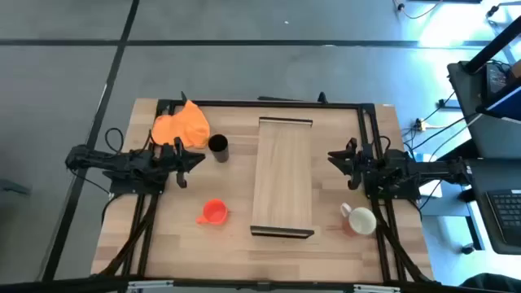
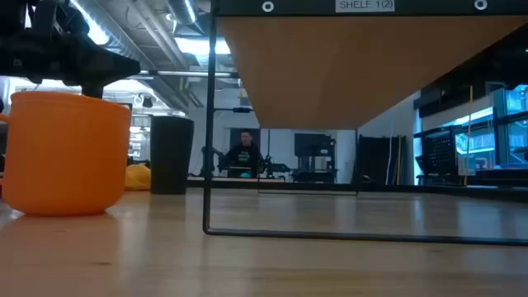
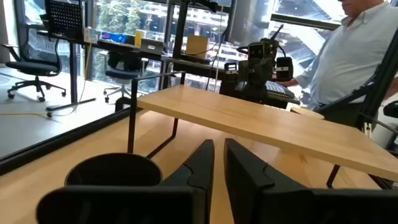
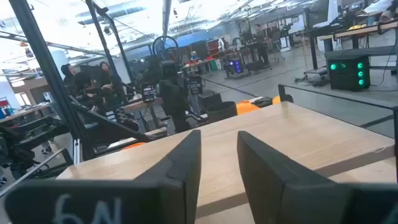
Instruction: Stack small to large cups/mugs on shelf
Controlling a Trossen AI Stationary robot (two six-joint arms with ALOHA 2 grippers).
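Note:
The shelf (image 1: 283,177), a light board on dark end brackets, stands at the table's middle. The black cup (image 1: 218,147) stands upright left of it. The orange mug (image 1: 213,212) stands nearer the front, and looms large in the low view (image 2: 66,153). The white-and-red mug (image 1: 359,219) sits right of the shelf. My left gripper (image 1: 195,159) hovers just left of the black cup (image 3: 112,171), with only a narrow gap between its fingers (image 3: 217,165). My right gripper (image 1: 334,157) is open and empty beside the shelf's right edge (image 4: 298,143).
An orange cloth (image 1: 181,126) lies crumpled at the far left, behind my left gripper. A dark frame (image 1: 269,103) runs round the table's edges. A person in a white shirt (image 3: 360,56) stands beyond the right side, and others sit in the room behind (image 2: 244,153).

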